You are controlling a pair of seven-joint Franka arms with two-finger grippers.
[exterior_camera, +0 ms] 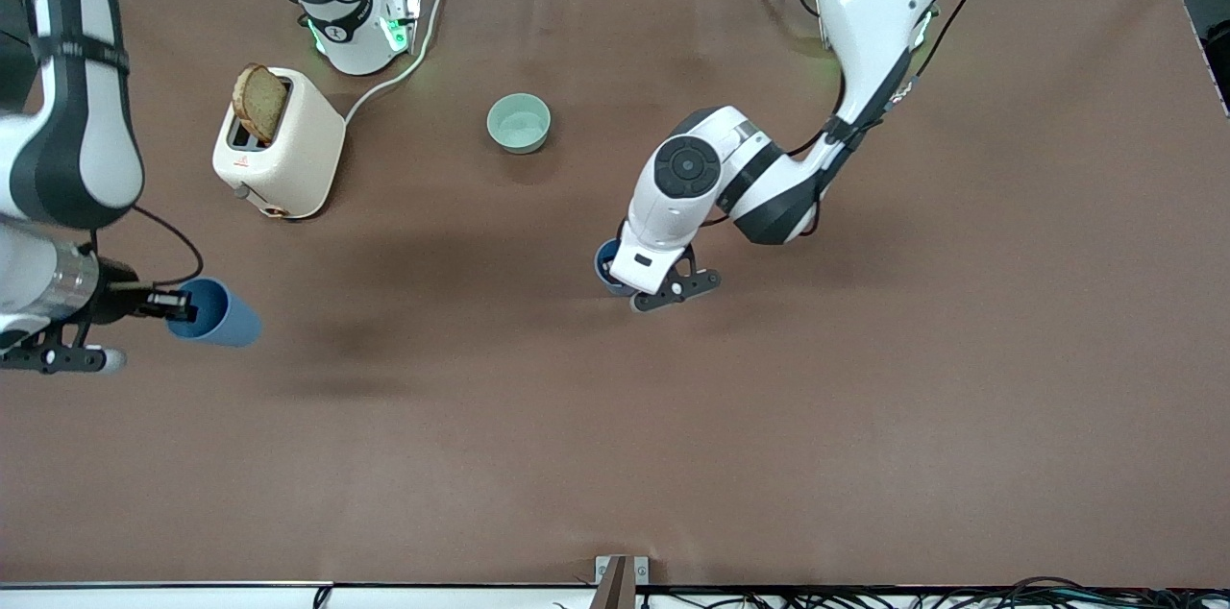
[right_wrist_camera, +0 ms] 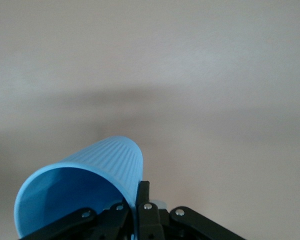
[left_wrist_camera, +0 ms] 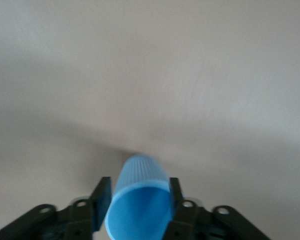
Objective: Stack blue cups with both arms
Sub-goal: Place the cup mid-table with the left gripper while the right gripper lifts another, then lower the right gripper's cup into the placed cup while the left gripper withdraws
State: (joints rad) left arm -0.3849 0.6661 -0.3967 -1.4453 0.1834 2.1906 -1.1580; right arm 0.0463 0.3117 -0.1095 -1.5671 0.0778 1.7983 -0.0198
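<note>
Two small ribbed, tapered blue plastic cups were in my grippers: the right gripper (exterior_camera: 181,305) pinched one cup (exterior_camera: 213,312) by its rim, tilted, over the table's right-arm end, the left gripper (exterior_camera: 642,294) clasped the other cup (left_wrist_camera: 138,200) mid-table, presumably for nesting.

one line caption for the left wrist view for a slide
Left gripper around a blue cup, its open mouth toward the camera, above the brown table.
</note>
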